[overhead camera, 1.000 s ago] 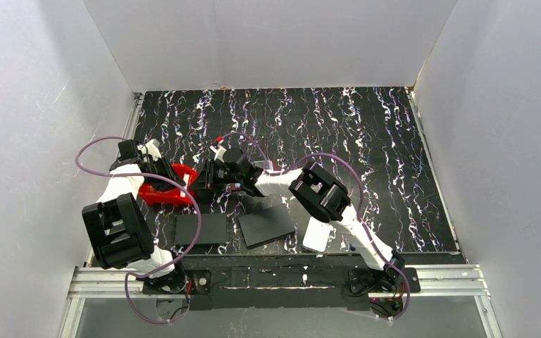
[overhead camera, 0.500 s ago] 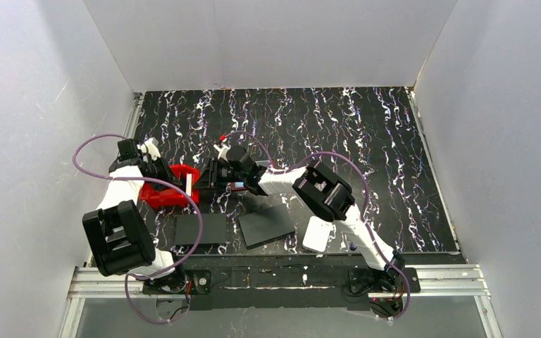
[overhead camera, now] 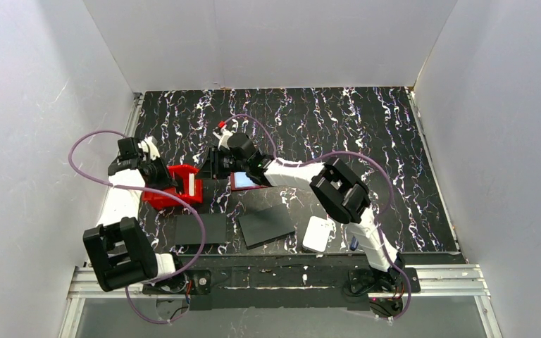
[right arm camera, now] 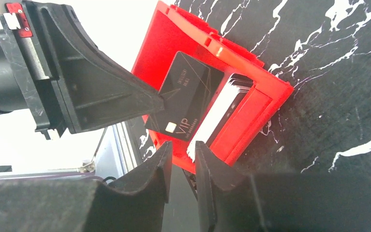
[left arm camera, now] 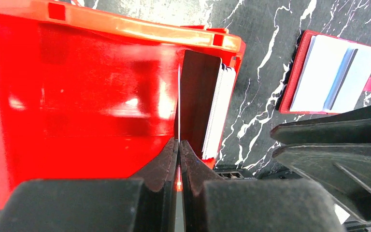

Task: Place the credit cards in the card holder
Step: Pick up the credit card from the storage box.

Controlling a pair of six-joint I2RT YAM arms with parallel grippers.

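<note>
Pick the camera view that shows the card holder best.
Left wrist view: the card holder lies open, pale sleeves inside plainly seen. The top view shows it tiny beside the right arm. The right wrist view misses it.

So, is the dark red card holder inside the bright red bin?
No, the card holder lies open beside the bin.
</note>
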